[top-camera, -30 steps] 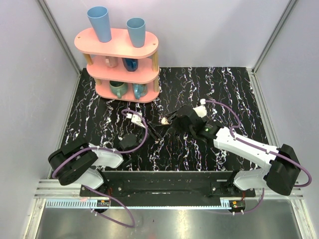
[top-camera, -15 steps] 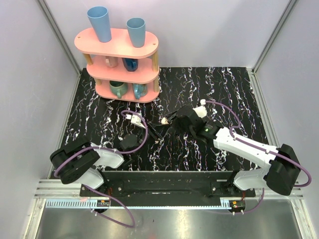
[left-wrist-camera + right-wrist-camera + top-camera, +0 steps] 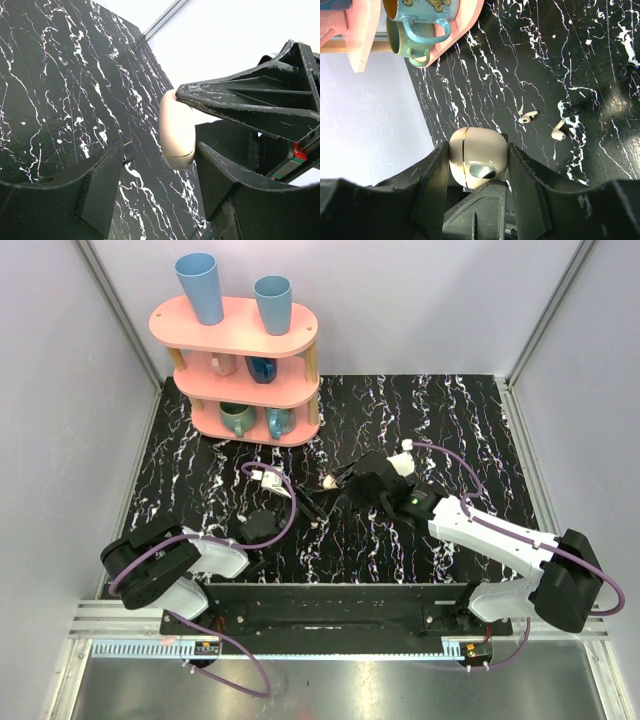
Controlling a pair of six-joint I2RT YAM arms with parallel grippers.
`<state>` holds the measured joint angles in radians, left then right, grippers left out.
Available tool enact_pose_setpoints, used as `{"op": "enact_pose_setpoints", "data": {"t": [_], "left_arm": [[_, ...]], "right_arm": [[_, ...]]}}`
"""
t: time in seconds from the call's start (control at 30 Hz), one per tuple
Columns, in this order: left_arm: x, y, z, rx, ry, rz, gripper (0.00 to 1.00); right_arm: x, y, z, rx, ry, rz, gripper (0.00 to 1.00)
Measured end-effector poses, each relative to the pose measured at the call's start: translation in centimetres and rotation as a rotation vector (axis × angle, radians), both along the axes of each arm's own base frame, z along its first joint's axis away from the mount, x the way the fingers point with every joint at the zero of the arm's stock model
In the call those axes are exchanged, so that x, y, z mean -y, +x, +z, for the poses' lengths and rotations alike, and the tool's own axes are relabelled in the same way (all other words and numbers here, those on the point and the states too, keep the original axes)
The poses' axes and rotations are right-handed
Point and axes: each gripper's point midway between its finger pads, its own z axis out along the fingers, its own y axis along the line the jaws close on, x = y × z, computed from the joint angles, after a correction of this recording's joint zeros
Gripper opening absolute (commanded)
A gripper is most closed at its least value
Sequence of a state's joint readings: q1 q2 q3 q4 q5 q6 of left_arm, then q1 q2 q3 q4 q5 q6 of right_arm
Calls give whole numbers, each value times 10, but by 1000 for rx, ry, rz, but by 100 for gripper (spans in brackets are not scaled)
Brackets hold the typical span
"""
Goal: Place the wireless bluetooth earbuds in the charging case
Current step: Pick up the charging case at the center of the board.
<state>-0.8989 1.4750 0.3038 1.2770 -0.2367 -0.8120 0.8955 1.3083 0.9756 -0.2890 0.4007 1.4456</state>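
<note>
Gripping charging case (image 3: 480, 159) with right gripper (image 3: 477, 148), left gripper (image 3: 159, 150) spread open beside case; next, likely opening it, fetching earbuds (image 3: 529, 116) near case.

Glossy smooth charging case (image 3: 477, 157), polished marble-look table (image 3: 545, 60)

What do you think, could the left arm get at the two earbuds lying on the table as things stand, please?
Probably yes: the earbuds lie uncovered on the table, clear of the charging case gripped by the right end effector, and the open left end effector hangs nearby.
</note>
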Motion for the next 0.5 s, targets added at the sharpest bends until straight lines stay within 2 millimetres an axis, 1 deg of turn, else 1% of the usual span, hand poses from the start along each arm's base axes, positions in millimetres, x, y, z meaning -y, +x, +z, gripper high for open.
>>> {"op": "enact_pose_setpoints", "data": {"t": [0.17,0.3,0.37,0.5], "left_arm": [[-2,2,0,1,2,11,66],[-2,2,0,1,2,13,63],[-2,2,0,1,1,13,60],[-1,2,1,3,-2,12,59]], "right_arm": [[0,0,0,0,0,0,36],[0,0,0,0,1,0,36],[0,0,0,-1,1,1,36],[0,0,0,-1,1,1,36]]}}
